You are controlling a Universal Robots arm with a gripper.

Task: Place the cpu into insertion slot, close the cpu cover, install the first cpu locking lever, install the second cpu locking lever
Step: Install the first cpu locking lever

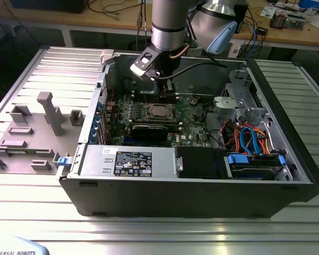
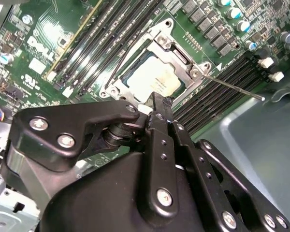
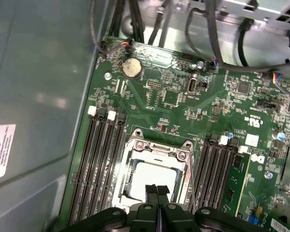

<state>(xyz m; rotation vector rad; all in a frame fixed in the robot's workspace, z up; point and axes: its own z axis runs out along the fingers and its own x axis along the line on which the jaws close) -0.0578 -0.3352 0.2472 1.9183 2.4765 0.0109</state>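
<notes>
First wrist view: gripper [image 3: 157, 189], jaws pinched together, empty, above seated cpu [image 3: 147, 174]; narrow tip suits pressing, I judge.

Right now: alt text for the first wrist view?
Shut claw over the cpu, which sits in its silver-rimmed slot on a green board. Memory slots flank it; a coin cell sits further along the board.
</notes>
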